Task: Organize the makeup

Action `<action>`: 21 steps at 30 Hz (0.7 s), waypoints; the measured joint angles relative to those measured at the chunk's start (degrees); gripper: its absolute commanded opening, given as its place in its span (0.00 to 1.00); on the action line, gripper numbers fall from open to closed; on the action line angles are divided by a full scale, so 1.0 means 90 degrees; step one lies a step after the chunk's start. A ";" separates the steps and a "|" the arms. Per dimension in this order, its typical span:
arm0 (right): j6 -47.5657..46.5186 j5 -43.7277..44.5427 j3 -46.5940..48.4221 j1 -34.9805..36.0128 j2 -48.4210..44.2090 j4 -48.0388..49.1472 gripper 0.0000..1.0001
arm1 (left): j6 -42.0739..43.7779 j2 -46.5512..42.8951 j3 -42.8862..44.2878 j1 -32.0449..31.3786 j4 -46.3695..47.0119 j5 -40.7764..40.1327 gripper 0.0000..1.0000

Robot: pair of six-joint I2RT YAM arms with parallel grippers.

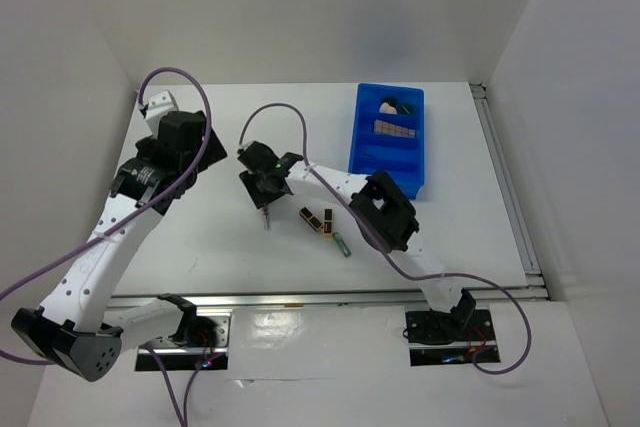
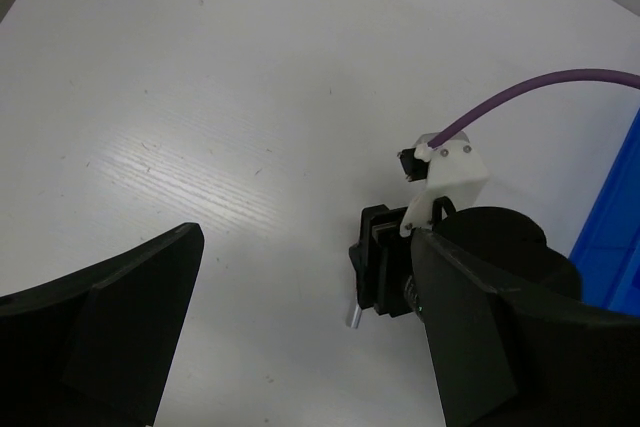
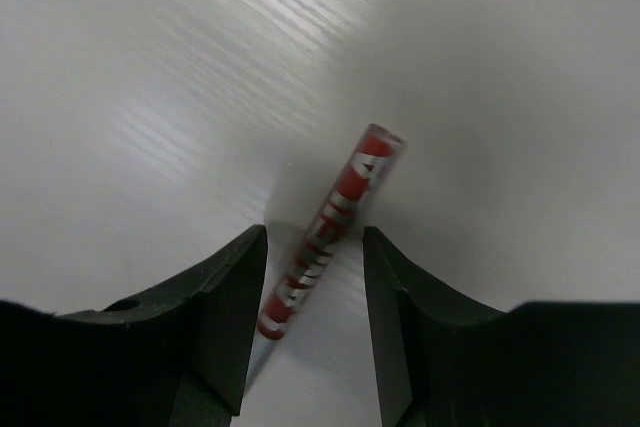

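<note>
Red tube [image 3: 345, 207] flat, right gripper [image 3: 312, 239] astride (jaws apart)

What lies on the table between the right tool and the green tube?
Two black-gold lipsticks lie side by side between the right tool and the green tube. The top external view shows this.

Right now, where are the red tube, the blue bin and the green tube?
red tube [image 3: 340, 215]: right wrist view, its middle.
blue bin [image 1: 389, 160]: top view, bare floor.
green tube [image 1: 343, 244]: top view, its middle.
</note>
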 measured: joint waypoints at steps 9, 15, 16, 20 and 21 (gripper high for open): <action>-0.0024 0.0430 -0.0015 0.0209 0.0085 0.0100 0.04 | 0.0002 -0.0015 -0.0058 0.0000 0.0036 -0.0002 0.99; 0.0022 0.0782 -0.0005 0.0163 0.0063 0.0080 0.00 | 0.0010 -0.0029 -0.0107 0.0000 0.0070 -0.0005 0.99; 0.0019 0.0816 -0.0019 0.0117 0.0036 0.0063 0.00 | 0.0010 -0.0029 -0.0107 0.0000 0.0085 -0.0005 0.99; -0.0104 0.0746 -0.0588 -0.0308 -0.0600 0.0265 0.00 | 0.0010 -0.0036 -0.0114 0.0000 0.0124 -0.0007 0.99; -0.0211 0.0741 -0.0806 -0.0478 -0.0889 0.0393 0.00 | 0.0010 -0.0056 -0.0136 0.0000 0.0143 -0.0007 0.99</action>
